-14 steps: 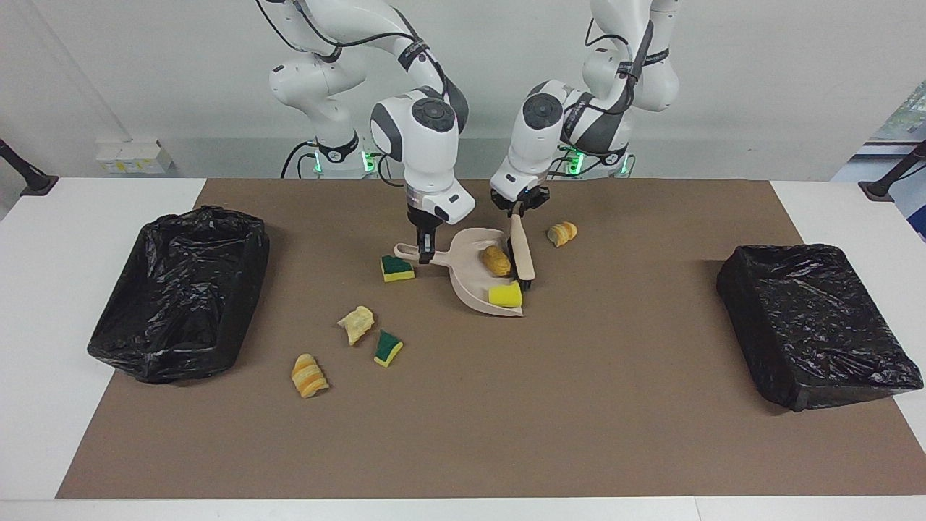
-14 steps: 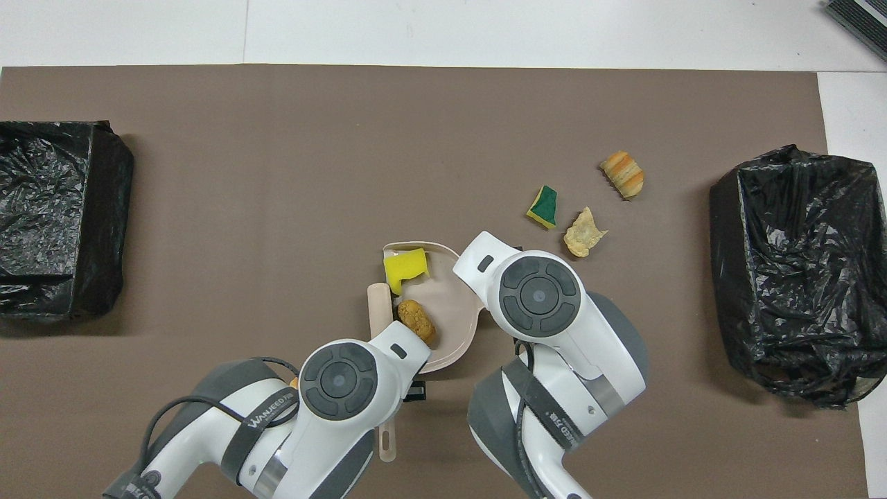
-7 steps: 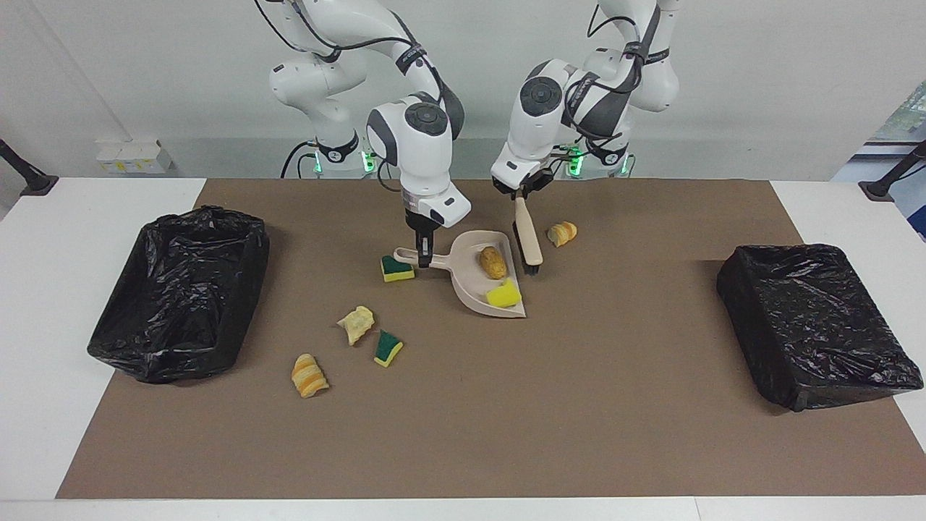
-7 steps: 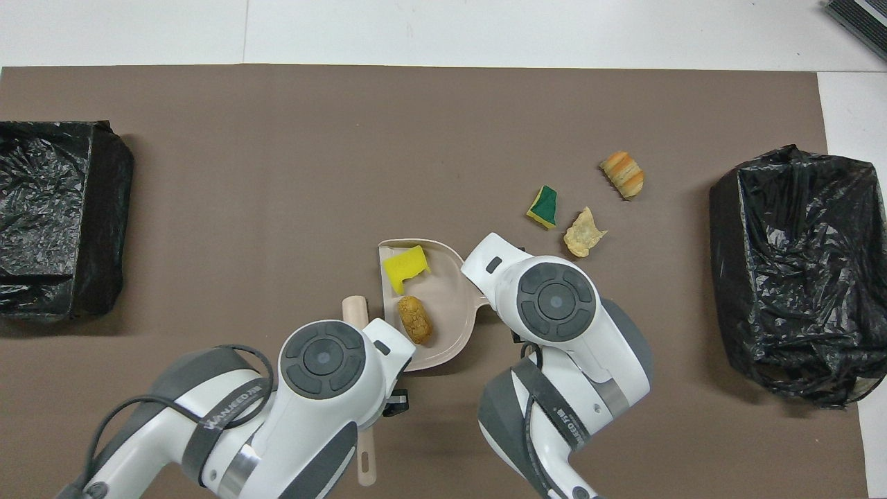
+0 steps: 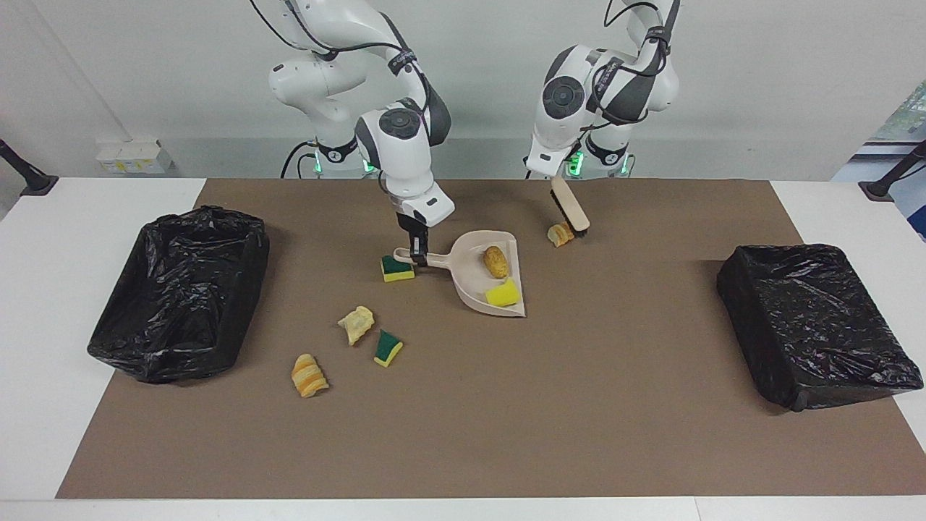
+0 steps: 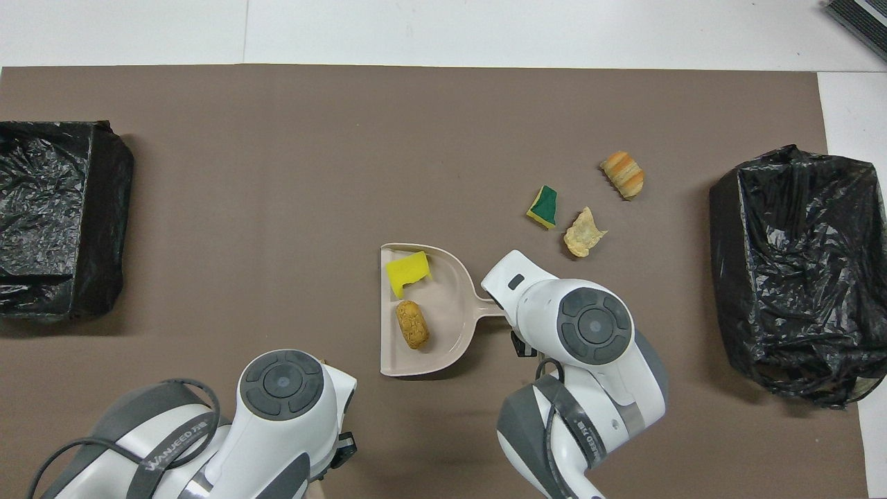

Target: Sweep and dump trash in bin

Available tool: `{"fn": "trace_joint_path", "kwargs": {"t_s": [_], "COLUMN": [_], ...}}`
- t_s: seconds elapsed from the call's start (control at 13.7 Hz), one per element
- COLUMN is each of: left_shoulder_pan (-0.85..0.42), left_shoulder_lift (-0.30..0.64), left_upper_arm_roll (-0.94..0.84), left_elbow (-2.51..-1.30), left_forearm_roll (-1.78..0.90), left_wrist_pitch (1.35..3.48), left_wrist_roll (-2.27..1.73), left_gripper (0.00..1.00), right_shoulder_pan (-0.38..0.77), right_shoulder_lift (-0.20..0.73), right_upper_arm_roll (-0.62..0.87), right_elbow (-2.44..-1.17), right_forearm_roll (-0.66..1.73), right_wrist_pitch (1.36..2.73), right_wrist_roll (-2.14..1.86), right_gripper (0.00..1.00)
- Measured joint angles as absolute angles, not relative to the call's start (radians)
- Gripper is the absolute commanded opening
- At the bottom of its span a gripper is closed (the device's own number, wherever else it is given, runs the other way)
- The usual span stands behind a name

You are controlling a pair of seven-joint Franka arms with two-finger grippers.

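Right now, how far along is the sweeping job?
Done: two scraps lie in the dustpan. In hand: right gripper holds its handle; left gripper holds the brush over a pastry piece. Left: five scraps on the mat, nothing dumped in either bin.

"WANJEED" lettering on the black strap around the left arm (image 6: 170, 443), other strap print unreadable

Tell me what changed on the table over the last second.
The left gripper lifted the brush off the dustpan and swung it over the pastry scrap nearer the robots. The right gripper turned the dustpan slightly by its handle. Both scraps stayed in the pan; loose scraps and bins unmoved.
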State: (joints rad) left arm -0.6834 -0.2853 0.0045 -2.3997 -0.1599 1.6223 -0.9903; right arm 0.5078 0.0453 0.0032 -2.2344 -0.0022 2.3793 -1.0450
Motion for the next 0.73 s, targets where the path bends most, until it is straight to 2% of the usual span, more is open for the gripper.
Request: {"fn": "trace_joint_path", "kwargs": {"t_s": [0.37,0.51,0.73], "left_shoulder_pan": [-0.623,-0.623,-0.627], "left_shoulder_lift": [-0.354,-0.338,-0.259], "left_upper_arm_roll": [0.005,0.003,-0.009], "left_elbow": [-2.535,-2.554,-2.548], "left_forearm_roll": [-0.160,-0.160,-0.160], "left_wrist_pitch": [1.727,1.811,1.992], "left_wrist_roll": [-1.071,-1.071,-1.071], "left_gripper": [0.00,0.00,0.00], "right_shoulder_pan": [0.509,0.509,0.511], "right_shoulder_lift": [0.044,0.043,0.043], "right_upper_arm_roll": [0.003,0.004,0.004], "right_elbow": [-2.237,-2.238,-2.239], "right_forearm_roll": [-0.001,-0.001,-0.001], "right_wrist_pitch": [2.379,2.379,2.379], "right_wrist_roll": [-1.045,-1.045,-1.045], "right_gripper": [0.00,0.00,0.00]}}
